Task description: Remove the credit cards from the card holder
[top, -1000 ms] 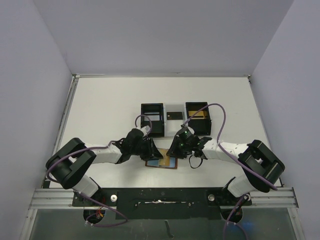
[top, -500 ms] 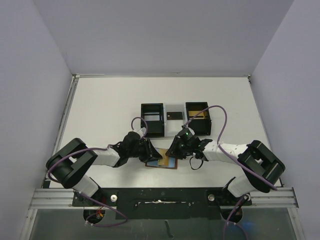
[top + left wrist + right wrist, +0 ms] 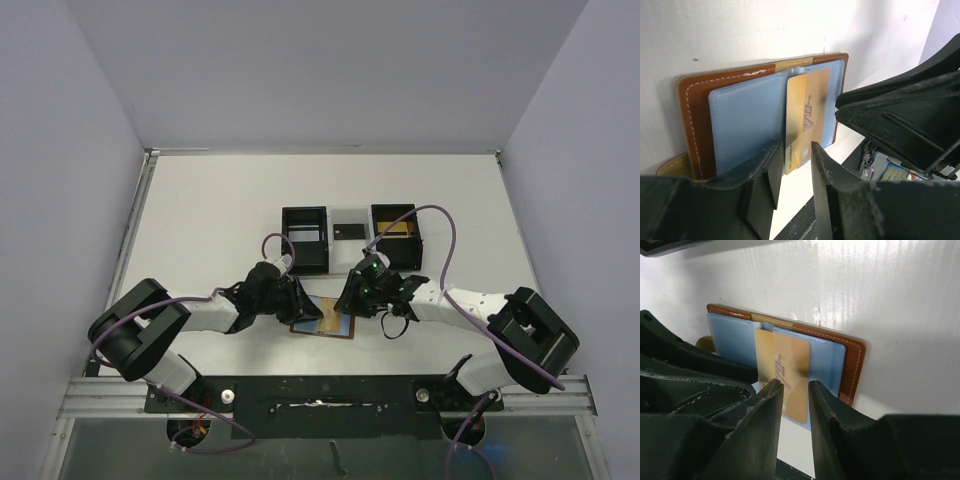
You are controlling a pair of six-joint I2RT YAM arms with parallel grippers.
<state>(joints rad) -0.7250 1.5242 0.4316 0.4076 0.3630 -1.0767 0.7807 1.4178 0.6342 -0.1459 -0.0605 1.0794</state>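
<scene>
Open card holder point(image 3: 692, 125) lies flat, gold credit card point(image 3: 807, 115) sticking out

The reddish-brown leather bifold card holder point(image 3: 692, 125) has white edge stitching, a tan strip at its fold and pale blue-grey inner pockets. The thin flat rectangular card point(image 3: 807, 120) is gold-tan with a darker emblem. The surface point(image 3: 220, 220) is white, and the left gripper point(image 3: 792, 170) and right gripper point(image 3: 796, 390) are black.
</scene>
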